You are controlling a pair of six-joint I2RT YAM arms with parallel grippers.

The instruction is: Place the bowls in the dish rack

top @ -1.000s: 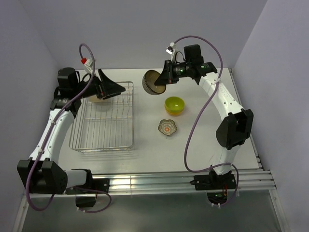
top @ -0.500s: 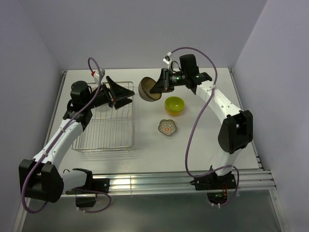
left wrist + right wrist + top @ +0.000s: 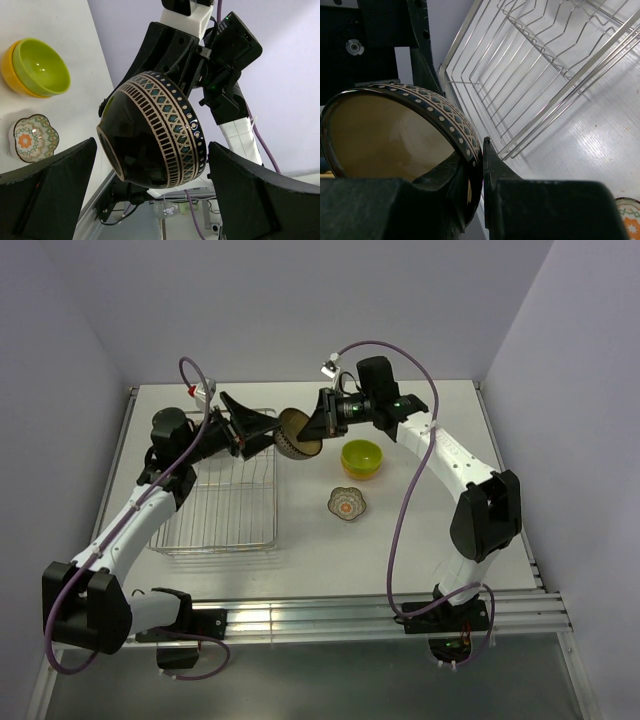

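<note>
1. Our right gripper point(image 3: 318, 424) pinches the rim of the dark brown, pale-lined round bowl point(image 3: 155, 130), aloft just beside the far right corner of the silver wire dish rack point(image 3: 215, 510).
2. Our left gripper point(image 3: 258, 427) gapes wide, empty, facing that bowl.
3. The glossy lime-green bowl point(image 3: 361, 454), nested in the orange bowl point(image 3: 5, 70), and the small scalloped patterned bowl point(image 3: 346, 503) sit mid-worktop, unloaded.
4. We see no bowl in the visible part of the rack.

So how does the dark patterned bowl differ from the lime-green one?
The dark bowl is gripped by the right gripper, airborne and tipped sideways; the green bowl sits upright, nested in an orange bowl. The dark bowl has pale patterned bands; the green bowl is plain. Both are round.
</note>
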